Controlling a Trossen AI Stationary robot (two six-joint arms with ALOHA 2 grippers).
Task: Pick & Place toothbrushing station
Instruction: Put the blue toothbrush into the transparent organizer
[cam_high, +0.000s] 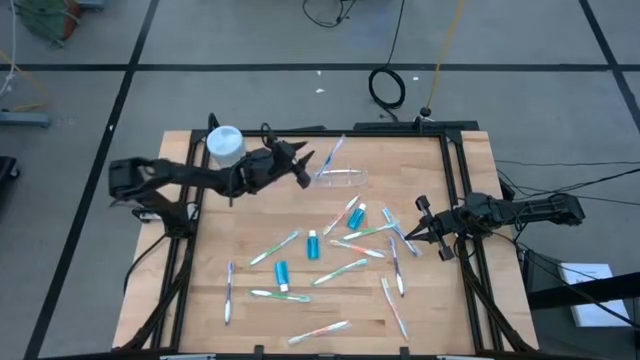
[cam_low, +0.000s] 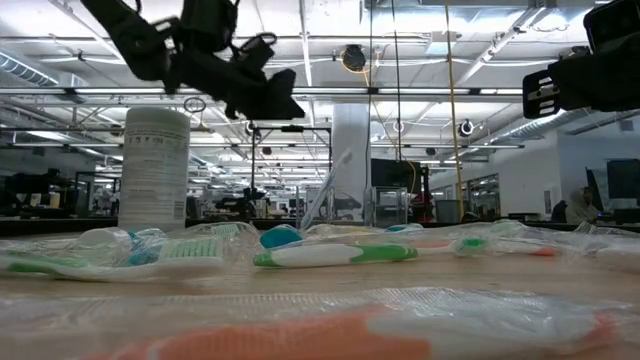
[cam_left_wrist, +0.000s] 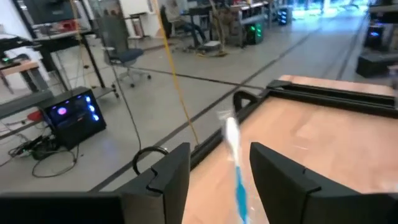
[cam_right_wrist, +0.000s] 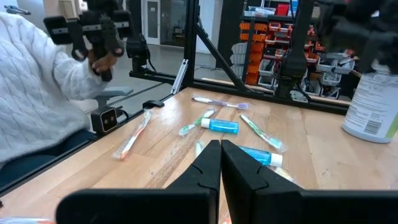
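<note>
Many toothbrushes (cam_high: 362, 233) and small blue mouthwash bottles (cam_high: 282, 274) lie spread over the near and middle part of the wooden table (cam_high: 470, 170). At the right edge, the right gripper (cam_high: 414, 234) waits with its fingers pressed together, holding nothing. Farther back on the left, the left gripper (cam_high: 304, 170) hangs with fingers apart just beside the clear holder (cam_high: 341, 177), which stands upright with a blue-and-white toothbrush (cam_left_wrist: 236, 171) poking out, near the white container (cam_high: 224, 145).

A: High view looks straight down on the whole table (cam_high: 200, 300). Low view?
B: Tabletop level, close behind the toothbrushes (cam_low: 335, 255), facing the room. Wrist views look past their own fingers; both shared with overhead: the table.
</note>
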